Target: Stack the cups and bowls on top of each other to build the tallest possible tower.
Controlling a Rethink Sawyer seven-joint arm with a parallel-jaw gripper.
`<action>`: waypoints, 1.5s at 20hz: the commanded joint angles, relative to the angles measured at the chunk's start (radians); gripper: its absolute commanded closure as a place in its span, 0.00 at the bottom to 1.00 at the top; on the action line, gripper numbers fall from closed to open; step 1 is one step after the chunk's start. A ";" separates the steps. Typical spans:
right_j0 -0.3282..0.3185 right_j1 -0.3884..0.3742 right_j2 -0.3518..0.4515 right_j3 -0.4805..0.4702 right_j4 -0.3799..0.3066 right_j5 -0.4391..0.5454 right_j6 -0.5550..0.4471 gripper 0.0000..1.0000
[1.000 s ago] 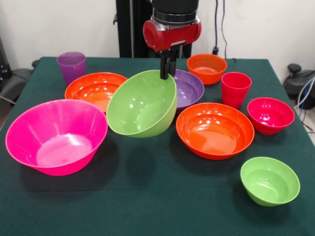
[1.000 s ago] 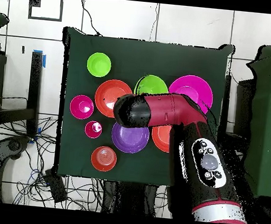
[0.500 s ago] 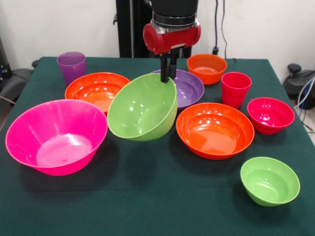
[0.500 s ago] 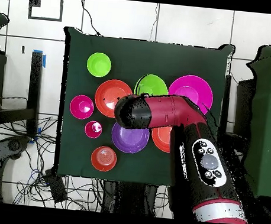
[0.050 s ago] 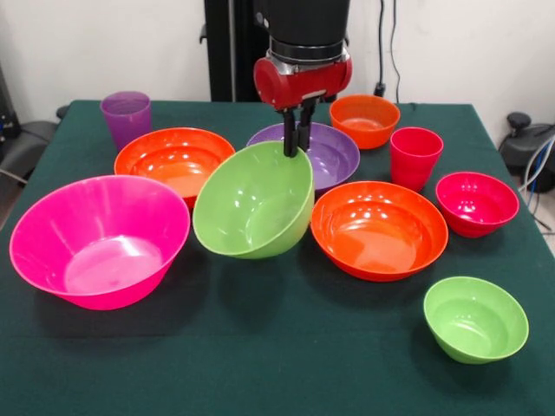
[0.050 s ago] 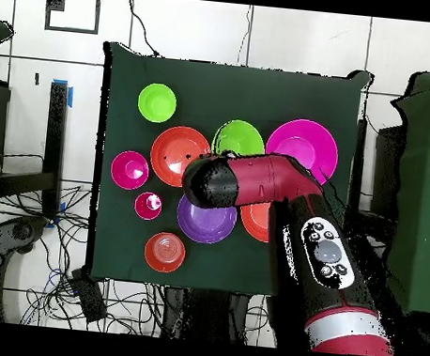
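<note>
The gripper [image 5: 297,146] is clamped on the far rim of the large lime green bowl [image 5: 253,201], which hangs tilted above the cloth between the hot pink bowl [image 5: 97,240] and the big orange bowl [image 5: 379,230]. Since a second ago the bowl has drifted slightly right and lower. The green tablecloth [image 5: 260,355] covers the table; white walls behind, cables along the tiled floor [image 6: 298,38].
</note>
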 commanded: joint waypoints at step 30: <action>-0.236 -0.048 0.149 0.018 -0.027 0.147 -0.223 0.00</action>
